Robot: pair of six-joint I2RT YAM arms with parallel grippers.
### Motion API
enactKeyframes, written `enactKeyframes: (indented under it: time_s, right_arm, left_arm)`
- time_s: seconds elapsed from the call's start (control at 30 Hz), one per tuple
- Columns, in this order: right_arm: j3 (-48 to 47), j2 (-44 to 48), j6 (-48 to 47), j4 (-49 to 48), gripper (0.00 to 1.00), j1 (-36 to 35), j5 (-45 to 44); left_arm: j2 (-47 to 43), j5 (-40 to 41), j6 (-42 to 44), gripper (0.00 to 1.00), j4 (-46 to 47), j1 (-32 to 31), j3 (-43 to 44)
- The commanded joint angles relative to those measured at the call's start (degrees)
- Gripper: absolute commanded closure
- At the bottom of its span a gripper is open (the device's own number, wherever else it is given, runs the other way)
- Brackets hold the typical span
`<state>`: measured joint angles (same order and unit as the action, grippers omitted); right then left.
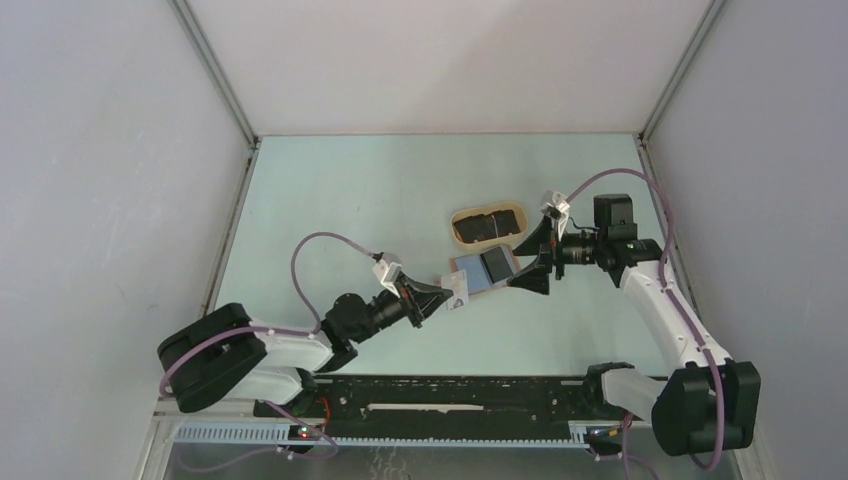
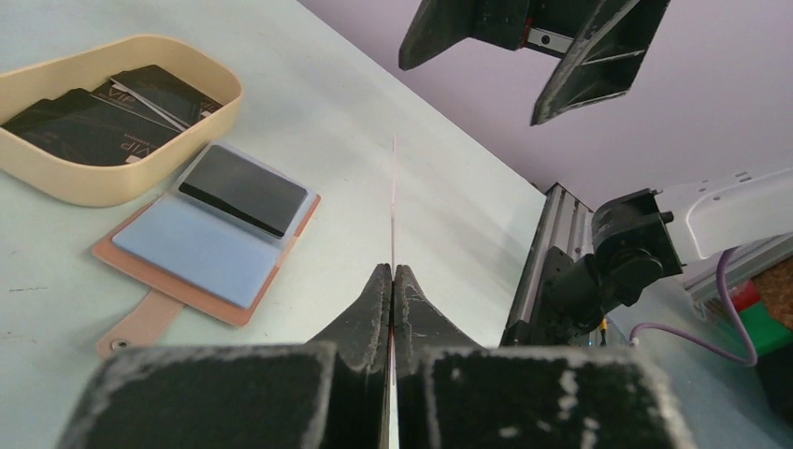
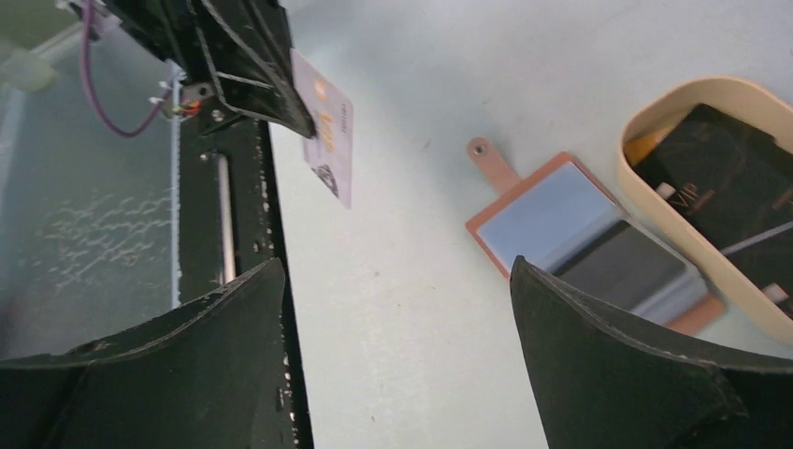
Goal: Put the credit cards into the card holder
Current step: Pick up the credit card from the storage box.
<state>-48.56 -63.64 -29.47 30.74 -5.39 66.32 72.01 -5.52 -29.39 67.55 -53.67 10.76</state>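
A pale mint-green tabletop [image 1: 350,200] fills the middle of the frame. Plain white panels enclose it: back wall [image 1: 450,60] at top, left wall [image 1: 100,200], right wall [image 1: 770,150]. Aluminium posts [image 1: 215,70] rise at the far corners. The light is soft and even.

Card holder [image 1: 483,270] lying on table [image 1: 350,200], tray [image 2: 103,182] just behind it, a card [image 3: 327,126] raised near-left of holder
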Motion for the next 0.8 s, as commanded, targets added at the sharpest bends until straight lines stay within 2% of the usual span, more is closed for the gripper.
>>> enactKeyframes:
  time_s: [0.0,0.2,0.33,0.5,0.77]
  right_arm:
    - [-0.2,-3.0,-0.1,-4.7,0.02,-0.9,8.9]
    - [-0.2,-9.3,6.4,-9.5,0.1,-5.9,7.2]
    - [-0.9,-12.6,12.0,-12.8,0.21,-7.7,6.5]
    - [-2.7,-14.5,11.8,-11.1,0.33,-10.2,7.3]
    - [-3.6,-15.7,11.8,-10.8,0.48,-14.0,7.8]
  left_arm:
    - [4.9,2.3,0.8,1.0,14.2,-0.5,-2.1]
    - [8.1,0.8,1.9,1.0,15.4,-2.3,-0.5]
    - [9.4,-2.6,1.7,1.0,15.7,-2.4,0.8]
    - [11.6,-4.7,0.8,1.0,17.0,-2.4,1.9]
    - [13.7,-6.3,-0.1,1.0,18.3,-2.4,2.9]
